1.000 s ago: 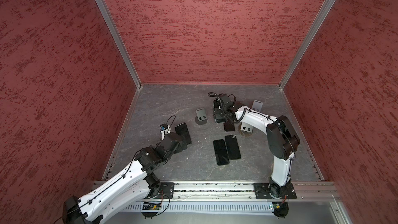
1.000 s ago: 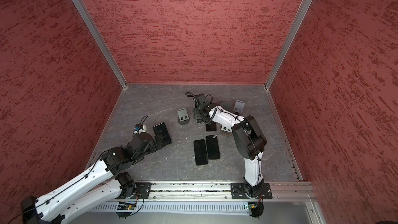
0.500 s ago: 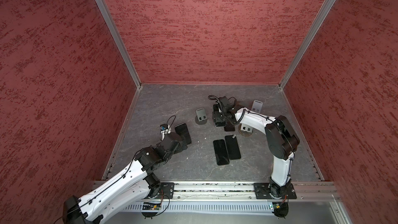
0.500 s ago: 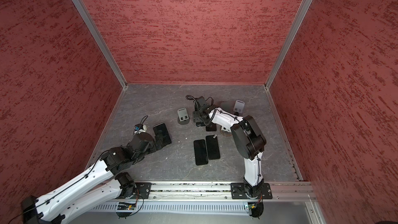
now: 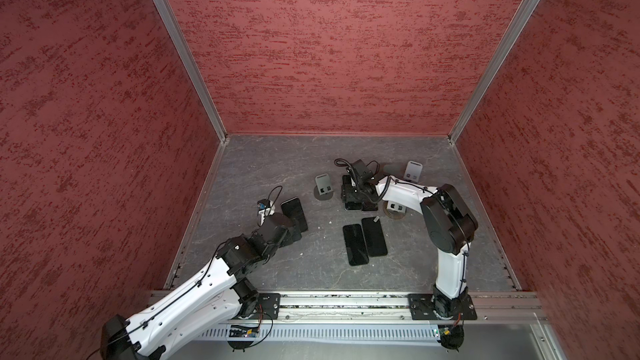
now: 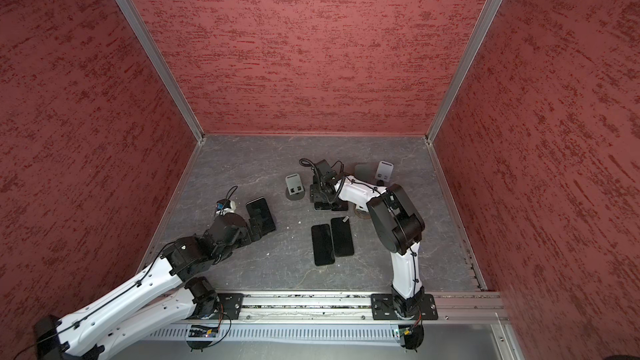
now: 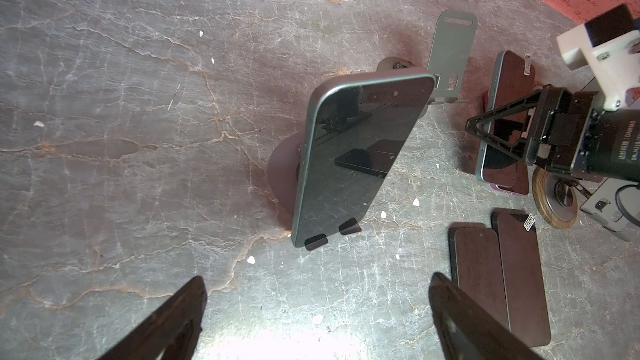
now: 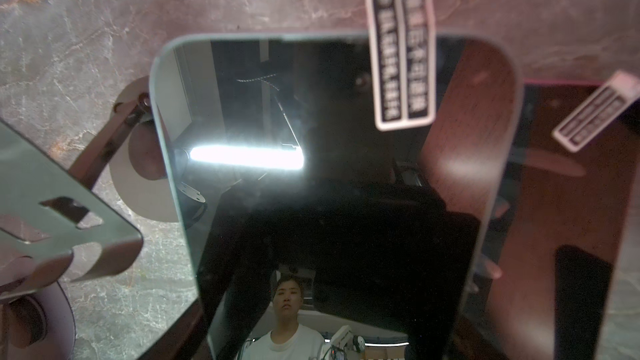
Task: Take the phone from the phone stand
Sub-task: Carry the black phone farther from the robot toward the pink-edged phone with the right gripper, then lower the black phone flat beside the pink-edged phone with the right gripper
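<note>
Counting five phones: one phone (image 7: pixel 353 154) propped on its stand (image 7: pixel 282 171), ten o'clock from the flat pair (image 5: pixel 356 244), facing wide-spread left gripper (image 7: pixel 317 277); overlapping pair (image 7: pixel 509 81) under right gripper (image 5: pixel 351 200), jaws impossible to tell; five stands, far stand (image 5: pixel 414 171) in top views only.

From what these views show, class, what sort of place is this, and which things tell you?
Probably a robot test cell, not a home or shop: red panel walls box in a grey tabletop, two white arms are bolted to a metal rail, and phones lie among phone stands.
</note>
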{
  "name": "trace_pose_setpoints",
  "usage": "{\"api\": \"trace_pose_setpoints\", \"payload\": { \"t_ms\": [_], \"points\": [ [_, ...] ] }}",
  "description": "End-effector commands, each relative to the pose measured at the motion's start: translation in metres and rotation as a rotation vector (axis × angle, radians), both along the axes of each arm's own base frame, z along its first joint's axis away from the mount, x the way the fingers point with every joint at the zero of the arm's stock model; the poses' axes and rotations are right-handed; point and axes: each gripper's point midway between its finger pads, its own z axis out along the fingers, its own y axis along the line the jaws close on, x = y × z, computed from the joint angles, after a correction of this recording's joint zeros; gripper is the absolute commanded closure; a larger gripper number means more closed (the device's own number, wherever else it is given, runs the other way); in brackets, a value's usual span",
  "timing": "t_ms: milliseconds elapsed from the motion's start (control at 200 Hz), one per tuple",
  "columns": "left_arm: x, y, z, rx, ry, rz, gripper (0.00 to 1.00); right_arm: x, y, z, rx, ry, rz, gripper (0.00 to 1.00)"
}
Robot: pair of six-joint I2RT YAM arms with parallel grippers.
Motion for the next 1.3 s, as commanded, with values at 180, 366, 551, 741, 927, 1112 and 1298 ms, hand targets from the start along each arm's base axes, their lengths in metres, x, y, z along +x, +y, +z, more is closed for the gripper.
{"api": "trace_pose_setpoints", "payload": {
  "t_ms": [180, 366, 551, 741, 927, 1112, 1298],
  "points": [
    [-0.001, 0.002, 0.0, -0.014, -0.017, -0.003, 0.0, -0.002, 0.015, -0.002, 0.034, 0.01, -0.005, 0.37],
    [-0.003, 0.003, 0.0, -0.018, -0.02, -0.001, 0.0, -0.004, 0.017, -0.007, 0.019, 0.026, -0.009, 0.37],
    [-0.006, 0.006, -0.001, -0.02, -0.02, 0.004, 0.0, -0.006, 0.018, -0.012, -0.007, 0.041, -0.004, 0.36],
    [-0.008, 0.009, 0.003, -0.042, -0.033, 0.012, 0.0, -0.008, 0.017, -0.017, -0.058, 0.056, -0.005, 0.35],
    [-0.011, 0.013, 0.008, -0.054, -0.052, 0.016, 0.0, -0.01, 0.012, -0.024, -0.112, 0.079, -0.016, 0.34],
    [-0.013, 0.018, 0.01, -0.036, -0.051, 0.022, 0.0, -0.012, 0.01, -0.031, -0.142, 0.098, -0.018, 0.32],
    [-0.014, 0.019, 0.008, -0.022, -0.042, 0.022, 0.0, -0.013, 0.002, -0.035, -0.22, 0.109, -0.02, 0.29]
  ]
}}
